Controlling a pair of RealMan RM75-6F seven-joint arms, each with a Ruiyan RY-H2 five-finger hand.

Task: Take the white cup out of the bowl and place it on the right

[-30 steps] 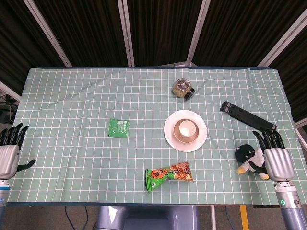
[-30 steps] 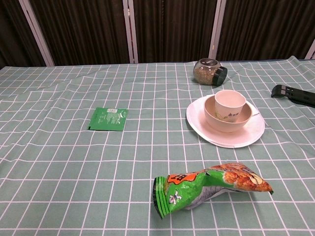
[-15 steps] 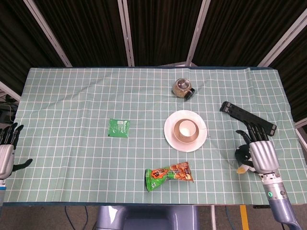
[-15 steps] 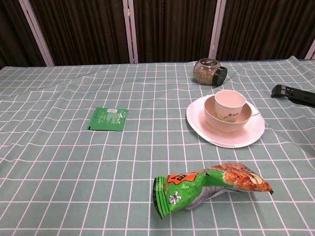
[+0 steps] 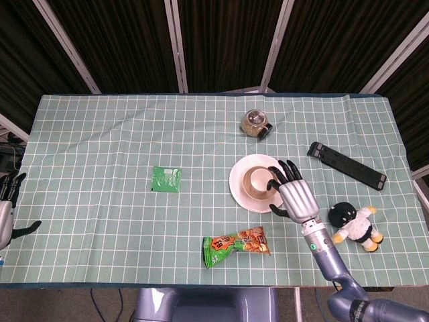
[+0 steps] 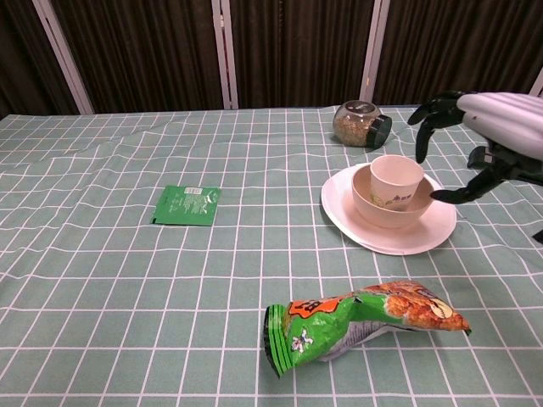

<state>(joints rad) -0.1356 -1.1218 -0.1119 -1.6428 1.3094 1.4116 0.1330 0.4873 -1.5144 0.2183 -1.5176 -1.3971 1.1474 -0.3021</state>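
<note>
The white cup (image 5: 258,181) (image 6: 396,175) stands upright inside a cream bowl (image 5: 249,192) (image 6: 392,209), which sits on a white plate (image 5: 238,192) (image 6: 383,236) right of the table's middle. My right hand (image 5: 293,196) (image 6: 496,124) hovers just right of the bowl with fingers spread, holding nothing. Its fingertips (image 6: 422,116) reach over the cup's right side, apart from it, and its thumb (image 6: 450,195) points at the plate's right rim. At the far left edge my left hand (image 5: 5,213) shows only partly, fingers apart and empty.
A glass jar (image 5: 256,123) (image 6: 360,124) lies behind the plate. A green sachet (image 5: 165,179) (image 6: 187,204) lies to the left and a snack bag (image 5: 236,245) (image 6: 365,323) in front. A black stand (image 5: 346,165) and a penguin plush (image 5: 355,225) lie right of the hand.
My right hand has swung left from the table's right edge by the plush to beside the bowl, lowering over the cup. The left hand has drawn further off the left edge.
</note>
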